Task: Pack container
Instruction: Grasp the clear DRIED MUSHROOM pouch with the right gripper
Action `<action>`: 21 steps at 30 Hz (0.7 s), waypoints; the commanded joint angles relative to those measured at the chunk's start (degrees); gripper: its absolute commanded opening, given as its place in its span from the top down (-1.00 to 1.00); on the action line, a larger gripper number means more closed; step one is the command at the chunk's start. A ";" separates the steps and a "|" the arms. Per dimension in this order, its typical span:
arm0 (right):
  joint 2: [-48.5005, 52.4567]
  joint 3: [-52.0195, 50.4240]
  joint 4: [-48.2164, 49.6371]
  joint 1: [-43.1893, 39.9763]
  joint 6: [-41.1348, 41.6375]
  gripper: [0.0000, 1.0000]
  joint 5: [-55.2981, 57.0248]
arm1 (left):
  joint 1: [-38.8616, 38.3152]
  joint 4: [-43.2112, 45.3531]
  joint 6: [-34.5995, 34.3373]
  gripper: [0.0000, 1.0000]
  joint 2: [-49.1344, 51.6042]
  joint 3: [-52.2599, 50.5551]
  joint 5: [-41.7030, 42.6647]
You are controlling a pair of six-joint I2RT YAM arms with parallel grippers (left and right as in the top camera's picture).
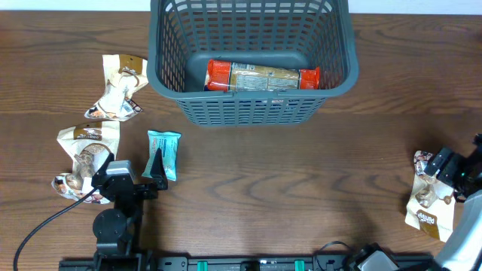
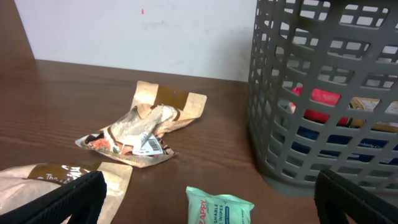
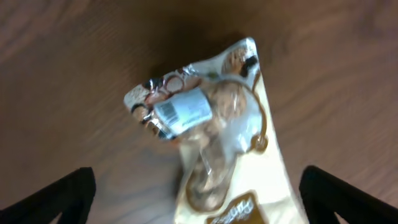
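The container [image 1: 248,111] stands at the far middle of the table [image 1: 301,181], upright, with a red-ended packet [image 1: 262,77] lying flat on its floor.

The left gripper [image 1: 126,169] sits near the front left, its fingers [image 2: 74,202] spread wide and grasping nothing. The container lies ahead of it and off to the right; in the left wrist view the slotted wall fills the right side, beyond the fingertips and apart from them. A teal wipes pack [image 1: 163,153] lies on the table between the fingers, closer to the right one, and the overhead view shows that finger over the pack's edge. Two tan snack bags rest to the left: one [image 1: 117,89] farther back beside the container's left corner, one [image 1: 84,154] just beside the gripper.

The right gripper [image 3: 198,196] hangs at the far right edge of the table, well apart from the container. Its fingers [image 3: 62,196] are likewise spread wide and released, with a third tan snack bag [image 3: 217,124] lying on the wood between them.
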 commanded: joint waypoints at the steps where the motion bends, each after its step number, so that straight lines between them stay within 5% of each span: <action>1: 3.15 -0.94 1.14 -0.59 -8.57 -0.92 0.81 | -0.20 -2.21 -0.74 -0.97 0.00 -1.01 -0.28; 21: 18.21 -1.18 5.73 -0.59 -10.40 -0.95 1.92 | -0.20 -2.16 -0.74 -0.97 0.00 -1.01 -0.28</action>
